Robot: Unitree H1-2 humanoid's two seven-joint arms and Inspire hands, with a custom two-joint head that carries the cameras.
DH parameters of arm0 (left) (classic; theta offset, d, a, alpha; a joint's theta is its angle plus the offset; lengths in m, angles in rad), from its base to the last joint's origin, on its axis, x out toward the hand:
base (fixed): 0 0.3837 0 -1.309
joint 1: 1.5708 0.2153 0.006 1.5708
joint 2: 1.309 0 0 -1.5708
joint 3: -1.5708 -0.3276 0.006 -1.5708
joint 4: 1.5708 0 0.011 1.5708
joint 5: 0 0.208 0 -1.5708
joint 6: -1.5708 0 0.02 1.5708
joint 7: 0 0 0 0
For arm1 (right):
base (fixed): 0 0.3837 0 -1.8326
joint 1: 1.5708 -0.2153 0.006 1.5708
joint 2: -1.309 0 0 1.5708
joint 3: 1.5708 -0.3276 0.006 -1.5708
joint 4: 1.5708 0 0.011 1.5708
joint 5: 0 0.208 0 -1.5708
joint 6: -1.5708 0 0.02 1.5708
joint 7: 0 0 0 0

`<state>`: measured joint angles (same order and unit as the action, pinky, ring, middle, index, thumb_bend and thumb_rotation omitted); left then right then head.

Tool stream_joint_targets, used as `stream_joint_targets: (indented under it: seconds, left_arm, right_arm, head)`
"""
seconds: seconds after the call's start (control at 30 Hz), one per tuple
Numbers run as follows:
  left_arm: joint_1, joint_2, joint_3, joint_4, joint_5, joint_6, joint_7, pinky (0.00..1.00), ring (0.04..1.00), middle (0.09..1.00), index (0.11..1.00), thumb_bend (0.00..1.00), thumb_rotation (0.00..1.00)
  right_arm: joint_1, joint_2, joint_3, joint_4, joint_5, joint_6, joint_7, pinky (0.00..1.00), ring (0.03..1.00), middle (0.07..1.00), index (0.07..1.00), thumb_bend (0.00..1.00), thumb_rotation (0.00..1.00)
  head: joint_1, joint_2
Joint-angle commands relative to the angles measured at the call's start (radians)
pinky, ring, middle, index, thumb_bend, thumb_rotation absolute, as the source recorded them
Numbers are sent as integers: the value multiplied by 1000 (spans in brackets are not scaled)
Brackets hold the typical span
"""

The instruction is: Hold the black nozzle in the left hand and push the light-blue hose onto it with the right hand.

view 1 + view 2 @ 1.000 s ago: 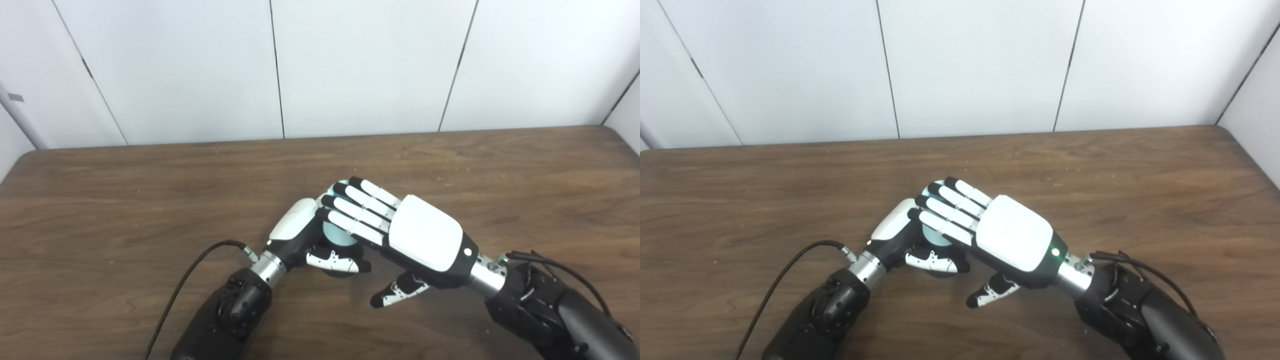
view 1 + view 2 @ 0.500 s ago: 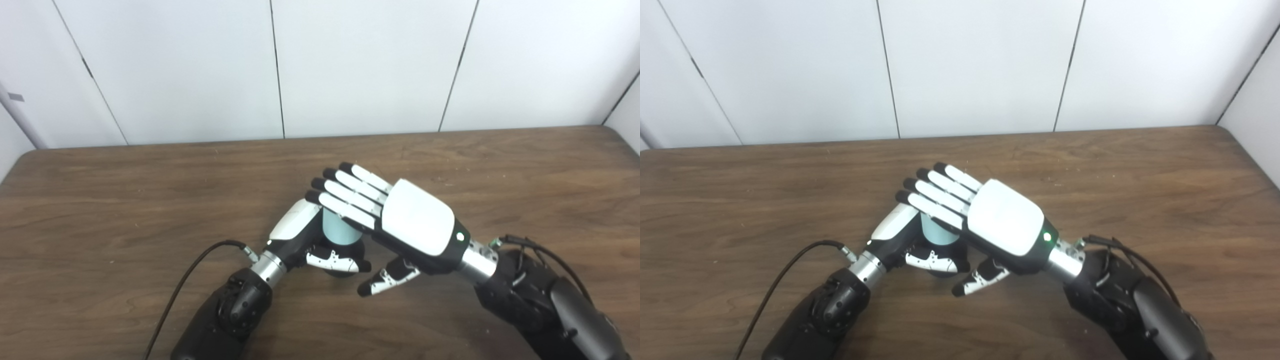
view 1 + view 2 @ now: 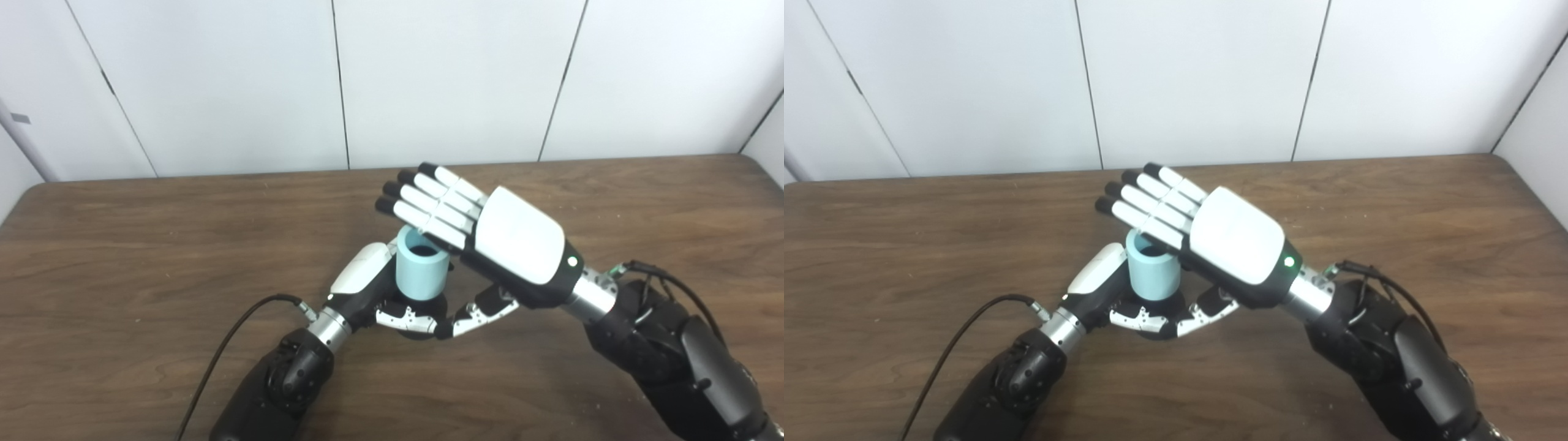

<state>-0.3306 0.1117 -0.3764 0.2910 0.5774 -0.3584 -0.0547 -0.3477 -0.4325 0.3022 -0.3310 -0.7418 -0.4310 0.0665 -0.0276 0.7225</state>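
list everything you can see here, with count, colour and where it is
hose: one, light blue, short upright tube with an open dark top, standing in the left hand's grasp near the table's middle
nozzle: one, black, only a sliver showing under the hose, mostly hidden by the left hand
table: one, dark brown wood grain, filling the lower part of the view
wall panels: white, with dark seams, behind the table
cables: two, black, one at each wrist
left robot hand: one, white and black, wrapped around the base of the hose and nozzle
right robot hand: one, white and black, fingers straight, flat above the hose's top, holding nothing
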Motion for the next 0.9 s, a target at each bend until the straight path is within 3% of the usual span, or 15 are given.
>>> stream_joint_targets:
  seconds: [0.0, 0.13, 0.2, 0.23, 0.27, 0.33, 0.4, 0.47, 0.53, 0.73, 0.87]
  left_arm:
    - [267, -3, -47, 156, -32, -20, 18, 1000, 900, 794, 611, 853, 544]
    - [265, 1, -40, 158, -34, -37, 30, 999, 900, 800, 700, 854, 541]
    - [266, 3, -34, 155, -40, -48, 36, 996, 906, 839, 826, 854, 536]
    - [268, 3, -30, 151, -44, -60, 44, 996, 907, 847, 847, 854, 535]
    - [269, 3, -25, 150, -47, -74, 54, 999, 943, 908, 934, 867, 540]
    - [266, 5, -16, 149, -53, -100, 75, 1000, 985, 967, 983, 913, 580]
    - [259, 9, -10, 144, -64, -110, 96, 1000, 997, 993, 997, 953, 632]
    - [252, 16, -4, 130, -82, -111, 108, 1000, 931, 999, 1000, 980, 655]
    - [242, 24, 13, 107, -91, -111, 112, 1000, 986, 1000, 1000, 997, 675]
    - [203, 41, 115, -32, -147, -87, 91, 1000, 1000, 1000, 1000, 1000, 729]
    - [195, 42, 192, -151, -264, -39, 50, 1000, 1000, 1000, 1000, 1000, 743]
  right_arm:
    - [-35, 44, -110, -114, 126, 52, -54, 1000, 1000, 1000, 1000, 691, 307]
    - [118, 149, -222, -114, 220, 173, -93, 973, 1000, 1000, 1000, 740, 439]
    - [160, 185, -248, -121, 244, 204, -83, 960, 1000, 1000, 1000, 742, 453]
    - [184, 205, -256, -125, 256, 221, -79, 958, 1000, 1000, 1000, 742, 455]
    - [208, 222, -260, -129, 267, 235, -73, 954, 1000, 1000, 1000, 729, 438]
    - [254, 245, -265, -125, 294, 251, -61, 957, 1000, 1000, 1000, 711, 415]
    - [295, 257, -268, -120, 333, 259, -51, 972, 1000, 1000, 1000, 703, 399]
    - [325, 271, -270, -119, 366, 279, -46, 981, 1000, 1000, 1000, 699, 388]
    - [351, 290, -275, -118, 407, 311, -44, 977, 1000, 1000, 1000, 703, 367]
    - [408, 358, -301, -138, 546, 429, -44, 997, 1000, 1000, 1000, 722, 310]
    - [422, 429, -319, -151, 607, 531, -60, 958, 1000, 1000, 1000, 722, 307]
  head:
    - [-1, 1]
    - [-4, -1]
    - [-4, -1]
    - [-4, -1]
    - [-1, -1]
    - [-1, -3]
    - [2, -3]
    - [5, -1]
    - [4, -1]
    - [28, -7]
    - [35, -16]
